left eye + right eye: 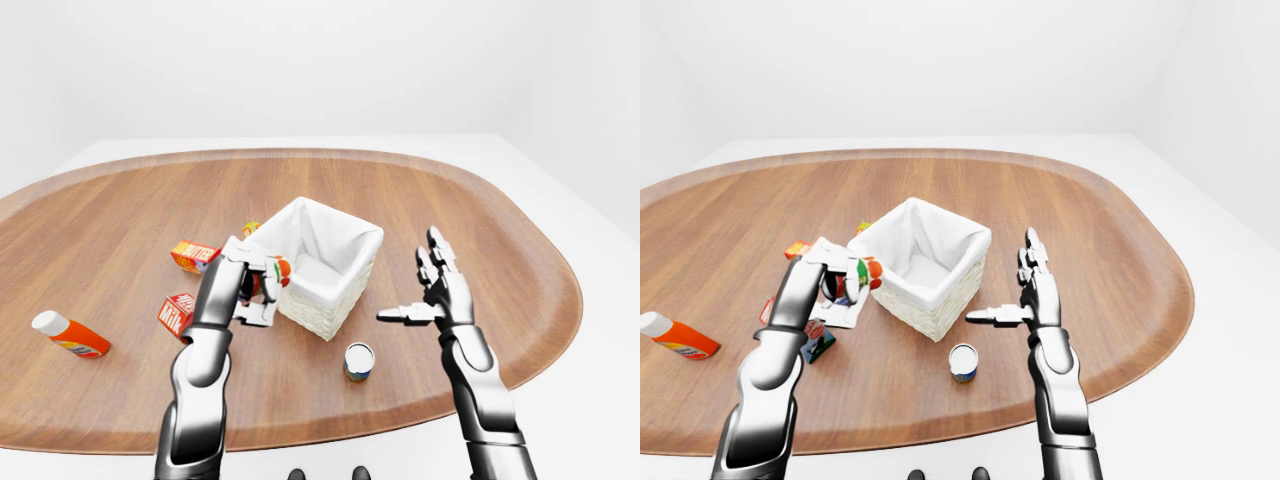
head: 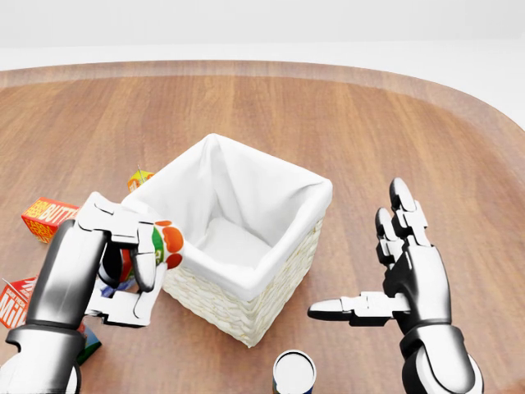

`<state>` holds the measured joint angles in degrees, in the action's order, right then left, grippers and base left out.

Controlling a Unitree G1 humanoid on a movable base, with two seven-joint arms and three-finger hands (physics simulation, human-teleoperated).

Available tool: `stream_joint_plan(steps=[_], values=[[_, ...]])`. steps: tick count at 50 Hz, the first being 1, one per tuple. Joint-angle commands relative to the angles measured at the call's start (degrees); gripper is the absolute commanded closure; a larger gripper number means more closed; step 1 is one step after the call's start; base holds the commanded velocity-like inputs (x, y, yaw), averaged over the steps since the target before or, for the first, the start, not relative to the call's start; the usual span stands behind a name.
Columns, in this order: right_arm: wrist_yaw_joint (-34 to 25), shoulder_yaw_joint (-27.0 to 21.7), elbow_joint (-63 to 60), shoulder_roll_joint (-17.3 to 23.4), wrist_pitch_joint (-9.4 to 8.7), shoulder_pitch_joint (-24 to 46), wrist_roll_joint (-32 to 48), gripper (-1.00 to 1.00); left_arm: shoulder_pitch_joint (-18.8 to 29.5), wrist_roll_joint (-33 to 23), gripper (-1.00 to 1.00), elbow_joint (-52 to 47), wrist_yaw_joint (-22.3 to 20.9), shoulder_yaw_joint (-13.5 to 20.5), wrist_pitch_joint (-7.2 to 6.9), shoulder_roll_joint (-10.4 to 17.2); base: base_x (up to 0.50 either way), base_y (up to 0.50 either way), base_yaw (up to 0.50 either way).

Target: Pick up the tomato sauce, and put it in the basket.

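The tomato sauce (image 2: 166, 245) is a small can with red tomatoes and green on its label. My left hand (image 2: 135, 287) is shut on it and holds it in the air, tilted, just left of the basket's near-left rim. The basket (image 2: 225, 310) is a pale wicker box with a white cloth lining; nothing shows inside it in the head view. My right hand (image 2: 361, 254) hovers open to the right of the basket, fingers up and thumb pointing left, holding nothing.
A butter box (image 2: 47, 215) and a milk carton (image 2: 11, 305) lie left of my left arm. A small orange box (image 2: 138, 179) sits by the basket's left corner. A metal can (image 2: 294, 371) stands below the basket. An orange bottle (image 1: 70, 335) lies far left.
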<state>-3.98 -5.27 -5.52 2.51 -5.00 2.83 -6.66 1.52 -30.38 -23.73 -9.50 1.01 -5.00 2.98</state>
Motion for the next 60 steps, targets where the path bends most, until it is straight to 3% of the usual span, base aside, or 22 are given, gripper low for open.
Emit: stream_joint_plan(steps=[1, 28, 42, 46, 60], values=[[0.04, -0.1, -0.16, 0.05, 0.0, 0.08, -0.09, -1.0, 6.4, -0.27, 1.0, 2.62, -0.67, 0.09, 0.0, 0.75, 0.0, 0.0, 0.0], [0.4, -0.21, 0.97, 0.16, 0.0, 0.68, 0.12, -1.0, 24.79, -2.69, 1.0, 17.56, -0.63, 0.44, 0.0, 3.71, 0.0, 0.0, 0.0], [0.43, -0.18, -0.22, 0.12, 0.0, 0.36, -0.02, -1.0, 35.41, 0.44, 1.0, 37.02, 1.62, 0.85, 0.0, 6.29, 0.0, 0.0, 0.0], [0.45, -0.35, -0.74, 0.19, 0.0, 0.43, -0.22, -1.0, 40.25, 0.54, 1.0, 44.0, 2.72, 1.06, 1.23, 6.77, 0.0, 0.0, 0.0], [0.46, -0.26, -0.85, 0.15, 0.0, 0.37, -0.21, -1.0, 47.27, 0.27, 1.0, 57.34, 5.29, 0.39, 5.83, 6.71, 0.0, 0.0, 0.0]])
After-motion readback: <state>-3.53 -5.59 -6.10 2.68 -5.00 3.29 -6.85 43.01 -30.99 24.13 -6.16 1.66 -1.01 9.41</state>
